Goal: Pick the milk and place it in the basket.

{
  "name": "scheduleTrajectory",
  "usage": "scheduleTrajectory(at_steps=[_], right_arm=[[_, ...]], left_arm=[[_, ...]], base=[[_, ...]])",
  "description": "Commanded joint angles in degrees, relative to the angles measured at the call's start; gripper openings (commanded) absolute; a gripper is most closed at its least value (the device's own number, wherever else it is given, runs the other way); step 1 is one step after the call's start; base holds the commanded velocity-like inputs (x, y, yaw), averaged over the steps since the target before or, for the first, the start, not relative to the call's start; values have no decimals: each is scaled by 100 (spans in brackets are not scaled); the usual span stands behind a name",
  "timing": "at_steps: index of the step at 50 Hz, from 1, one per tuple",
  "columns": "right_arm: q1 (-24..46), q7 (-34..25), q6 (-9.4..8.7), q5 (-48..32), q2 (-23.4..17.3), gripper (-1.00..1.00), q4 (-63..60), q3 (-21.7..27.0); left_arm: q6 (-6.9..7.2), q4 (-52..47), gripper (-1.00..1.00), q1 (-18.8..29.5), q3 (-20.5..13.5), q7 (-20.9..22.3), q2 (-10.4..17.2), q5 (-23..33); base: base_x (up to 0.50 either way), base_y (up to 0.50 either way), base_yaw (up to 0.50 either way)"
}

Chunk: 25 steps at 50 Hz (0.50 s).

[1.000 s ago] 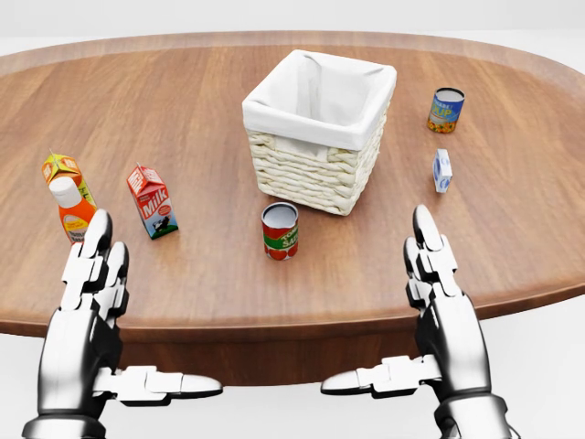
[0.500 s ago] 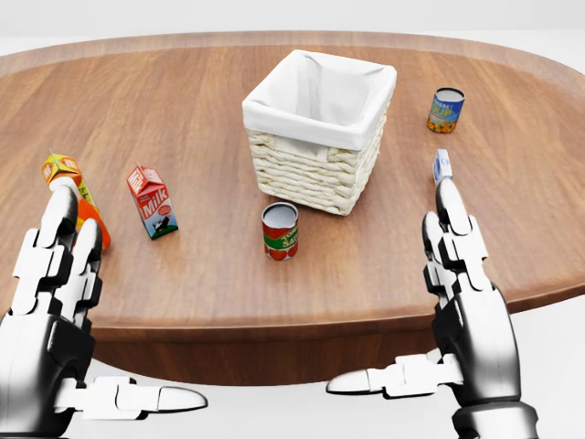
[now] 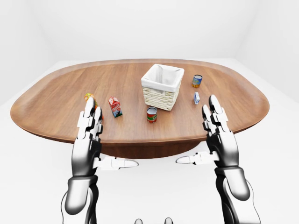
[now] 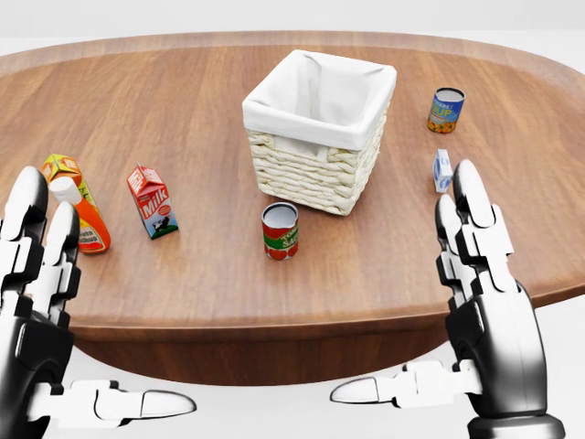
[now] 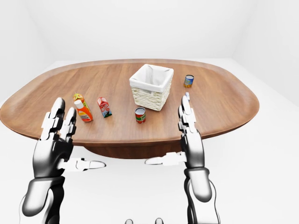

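Standing upright on the wooden table (image 4: 210,274), the red milk carton (image 4: 153,201), lettered "Milk", sits left of the white-lined wicker basket (image 4: 320,133), untouched. Left hand (image 4: 37,293) and right hand (image 4: 484,293) hover empty, fingers spread, thumbs pointing inward.

On the oval wooden desk (image 4: 210,110), the red milk carton (image 4: 153,201) stands right of the left robot hand (image 4: 41,302). The white-lined wicker basket (image 4: 320,128) sits above, between both hands; the red-labelled tin can (image 4: 280,230) is just below it, left of the right robot hand (image 4: 484,311).
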<state>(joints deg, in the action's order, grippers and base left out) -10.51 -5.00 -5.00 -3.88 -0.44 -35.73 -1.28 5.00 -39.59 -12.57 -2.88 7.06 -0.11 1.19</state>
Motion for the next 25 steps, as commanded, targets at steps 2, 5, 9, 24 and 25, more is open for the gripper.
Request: scheduleTrajectory(at_steps=[2,5,9,24,25], right_arm=[[-60,-52,0,24,-4,100,-208,19],[-67,-66,0,39,-2,100,-246,25],[-72,-61,0,47,8,100,-256,22],[-91,-51,9,-18,2,100,-212,-34],[-98,-51,2,-16,4,100,-235,-41]], left_arm=[[0,-209,100,-52,2,29,-15,0],[0,-201,100,-51,-4,34,-14,-4],[0,-161,100,-39,-20,34,-14,-6],[0,-22,100,-10,20,2,-11,55],[0,-32,100,-17,31,-1,-11,61]], base=[[0,0,0],[0,0,0],[0,0,0],[0,0,0],[0,0,0]])
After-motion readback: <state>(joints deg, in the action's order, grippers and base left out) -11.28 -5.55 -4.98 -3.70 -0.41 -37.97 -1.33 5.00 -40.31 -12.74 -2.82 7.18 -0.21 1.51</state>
